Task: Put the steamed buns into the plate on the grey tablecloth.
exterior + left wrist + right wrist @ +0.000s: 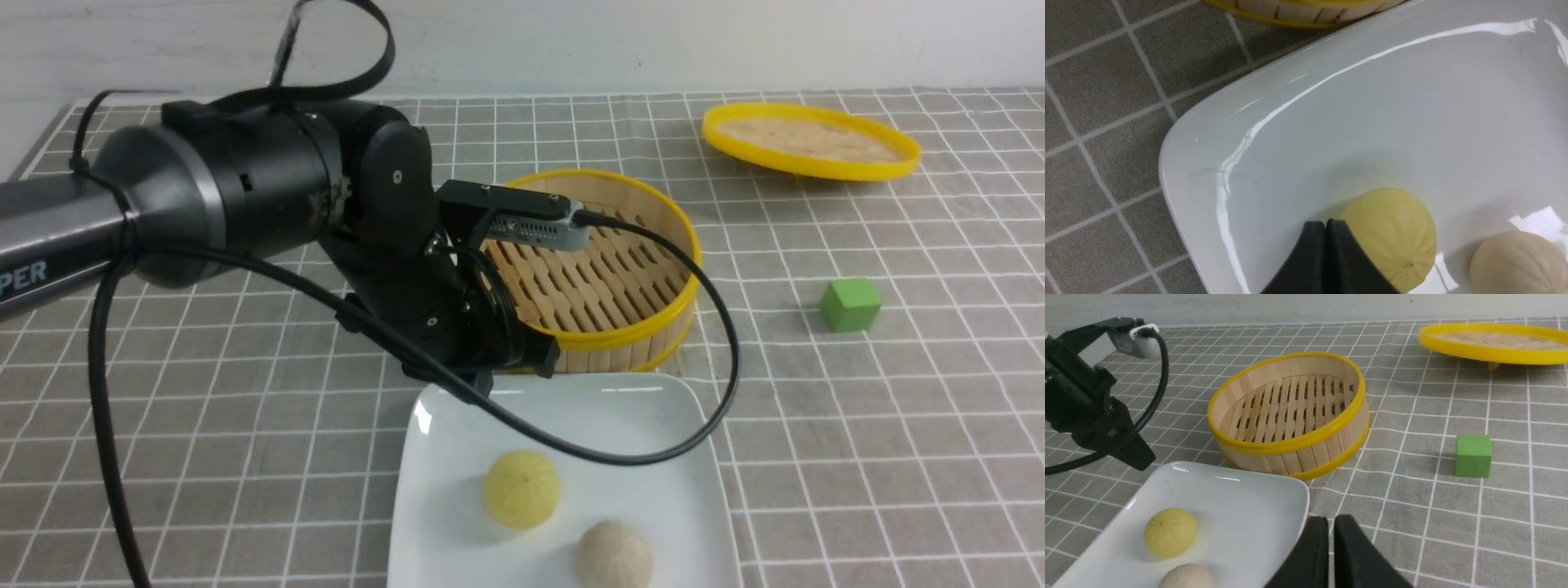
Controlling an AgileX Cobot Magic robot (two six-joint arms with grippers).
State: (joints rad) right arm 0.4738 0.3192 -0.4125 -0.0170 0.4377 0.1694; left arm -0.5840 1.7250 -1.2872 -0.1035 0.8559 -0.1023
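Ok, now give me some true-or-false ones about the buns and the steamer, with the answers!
1. The yellow bun and the beige bun both lie on the white plate. True.
2. The bamboo steamer basket has a bun inside. False: it is empty.
3. The woven lid covers the basket. False: it lies apart from it on the grey tablecloth.
4. The left gripper is shut and holds nothing. True.
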